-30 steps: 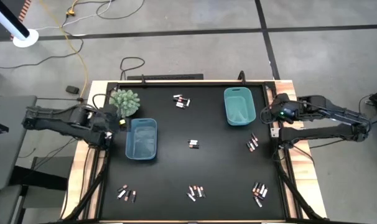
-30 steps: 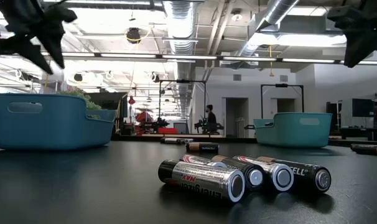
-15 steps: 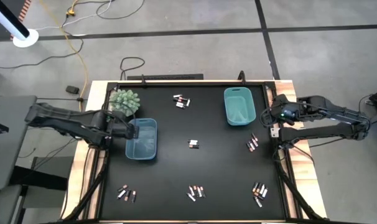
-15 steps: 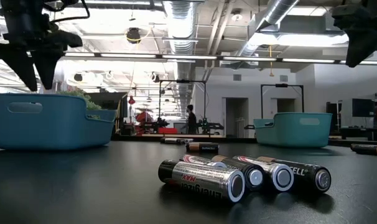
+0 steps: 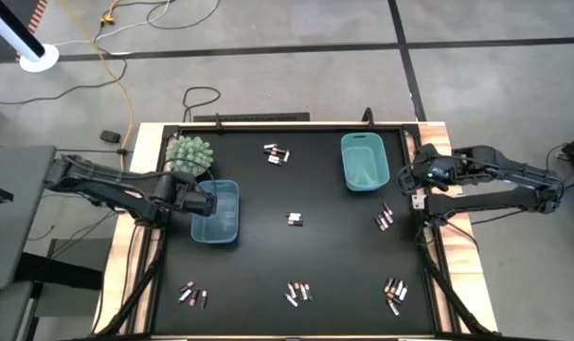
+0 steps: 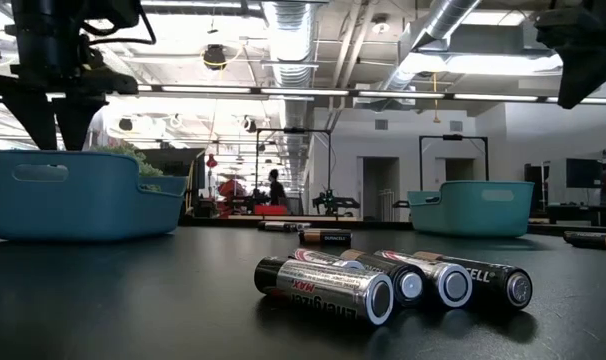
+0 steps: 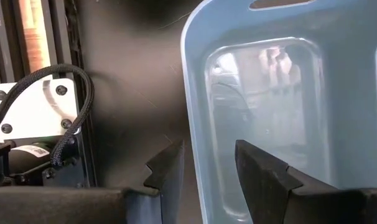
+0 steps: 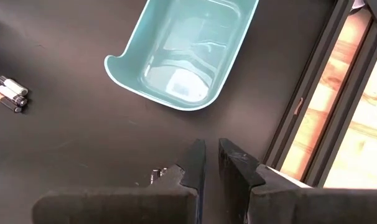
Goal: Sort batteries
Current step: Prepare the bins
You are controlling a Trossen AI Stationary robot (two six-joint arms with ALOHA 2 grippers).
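The batteries lie in several small clusters on the black table top, one at the middle (image 5: 294, 219), one at the far side (image 5: 277, 153), others along the near edge (image 5: 298, 291). The low view shows a cluster close up (image 6: 383, 280). My left gripper (image 7: 207, 152) is open and points down over the left blue bin (image 5: 217, 210). One finger (image 7: 167, 168) is outside the bin's left wall (image 7: 198, 124) and the other (image 7: 263, 174) inside it; I see no touch. My right gripper (image 8: 211, 149) hangs slightly open and empty near the table's right edge, beside the teal bin (image 5: 365, 161).
A green plant (image 5: 190, 154) stands at the far left corner, just behind the left bin. More batteries lie at the right side (image 5: 385, 217) and near right (image 5: 395, 292). Frame rails run along the table's left and right edges.
My left gripper has gone toward the table's right from the left edge, sunk, and tipped to point more steeply down, ending over the left bin's left wall. Its fingers have stayed open. The bins and batteries have not moved.
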